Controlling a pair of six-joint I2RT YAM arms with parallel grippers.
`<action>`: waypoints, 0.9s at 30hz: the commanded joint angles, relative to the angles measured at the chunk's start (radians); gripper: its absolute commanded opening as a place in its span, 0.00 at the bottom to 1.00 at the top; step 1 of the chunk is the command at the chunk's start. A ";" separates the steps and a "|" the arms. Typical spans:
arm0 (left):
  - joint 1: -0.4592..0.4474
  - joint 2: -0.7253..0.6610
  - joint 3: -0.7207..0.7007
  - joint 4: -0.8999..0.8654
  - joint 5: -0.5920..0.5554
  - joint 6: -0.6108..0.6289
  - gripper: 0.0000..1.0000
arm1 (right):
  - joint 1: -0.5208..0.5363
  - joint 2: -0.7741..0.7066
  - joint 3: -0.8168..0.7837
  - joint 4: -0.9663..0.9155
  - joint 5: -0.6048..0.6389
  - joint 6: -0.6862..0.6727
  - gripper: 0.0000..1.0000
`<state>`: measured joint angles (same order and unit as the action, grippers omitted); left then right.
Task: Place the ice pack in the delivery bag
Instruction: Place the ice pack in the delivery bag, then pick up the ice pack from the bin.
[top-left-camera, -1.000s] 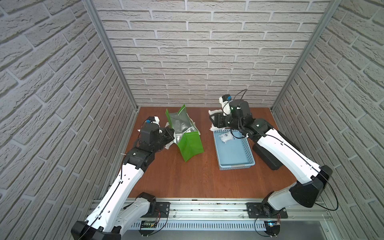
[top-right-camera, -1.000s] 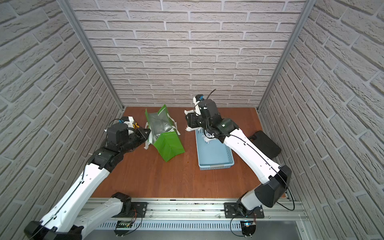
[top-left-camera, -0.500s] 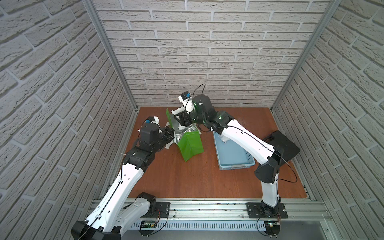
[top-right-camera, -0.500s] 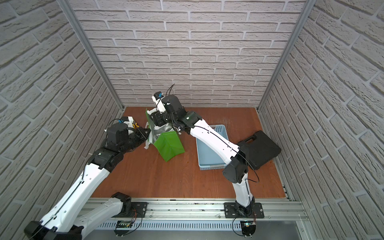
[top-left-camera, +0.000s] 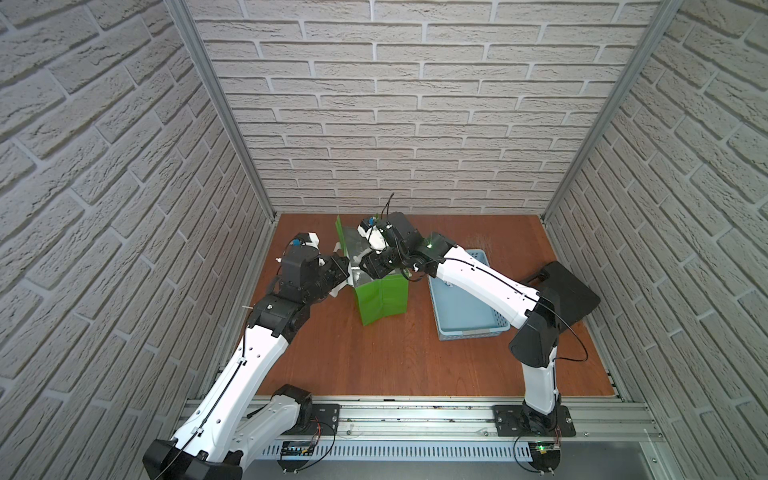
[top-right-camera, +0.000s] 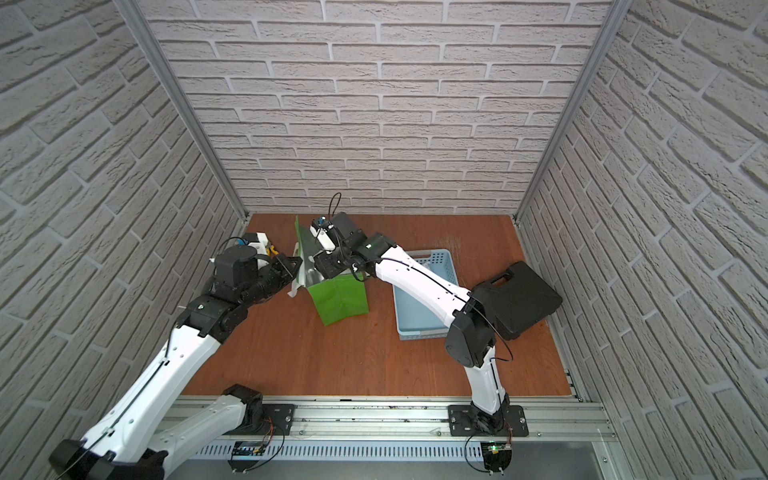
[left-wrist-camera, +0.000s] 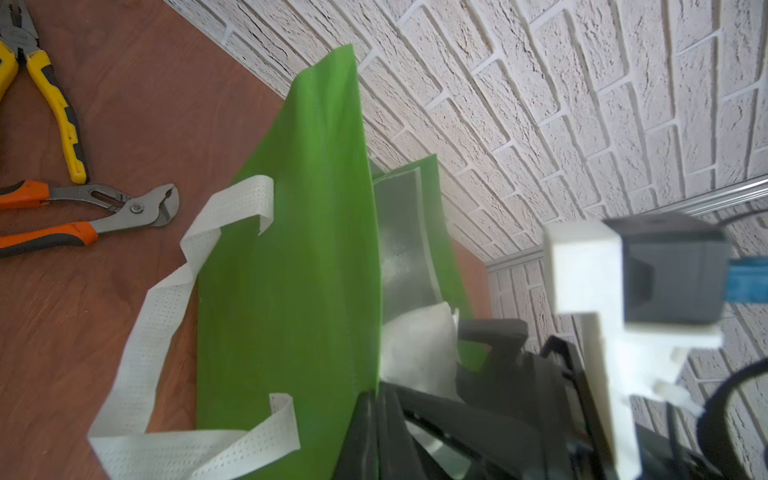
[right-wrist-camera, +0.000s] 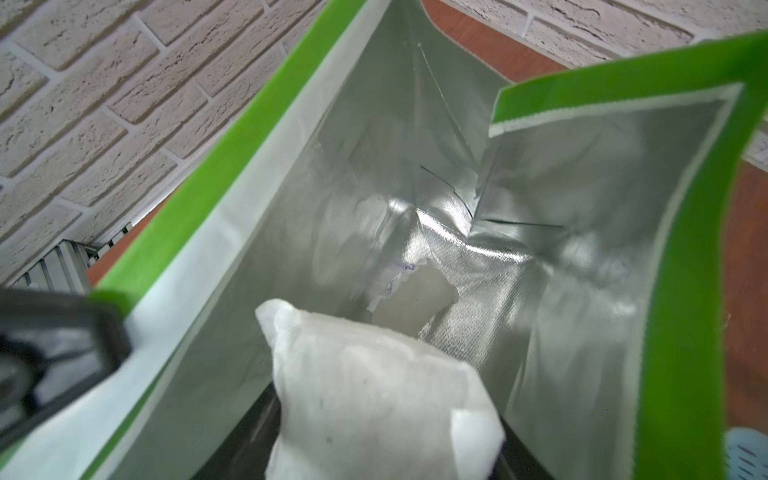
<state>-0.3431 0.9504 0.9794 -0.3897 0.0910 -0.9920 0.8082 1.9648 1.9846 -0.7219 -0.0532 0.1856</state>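
Observation:
The delivery bag (top-left-camera: 380, 295) stands upright on the table, bright green with silver foil lining (right-wrist-camera: 561, 199) and white strap handles (left-wrist-camera: 145, 332). My left gripper (left-wrist-camera: 376, 397) is shut on the bag's left rim and holds the mouth open; in a top view the left gripper (top-left-camera: 345, 270) sits at the bag's left edge. My right gripper (top-left-camera: 371, 266) hangs over the open mouth, shut on the white ice pack (right-wrist-camera: 374, 395), whose front end points down into the bag. Another white pack (right-wrist-camera: 415, 299) lies at the bottom of the bag.
A light blue perforated basket (top-left-camera: 469, 328) stands right of the bag. A black case (top-left-camera: 569, 291) lies by the right wall. Yellow-handled pliers (left-wrist-camera: 58, 104) and orange-handled pliers (left-wrist-camera: 83, 208) lie on the table left of the bag, near the left wall.
My right arm has swung left from over the basket to over the bag's mouth, carrying the ice pack. The left arm has stayed put, and the bag has turned a little.

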 joint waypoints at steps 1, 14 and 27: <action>-0.005 0.006 0.033 0.051 0.000 0.007 0.00 | 0.009 -0.103 -0.014 0.001 0.003 -0.009 0.38; -0.006 0.002 0.025 0.050 0.006 0.009 0.00 | -0.010 -0.131 0.064 -0.052 0.055 -0.058 0.88; -0.006 -0.025 0.010 0.035 -0.019 0.016 0.00 | -0.234 -0.256 -0.128 -0.021 0.090 -0.041 0.87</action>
<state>-0.3435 0.9485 0.9806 -0.3908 0.0868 -0.9905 0.6319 1.7523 1.9366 -0.7837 0.0154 0.1177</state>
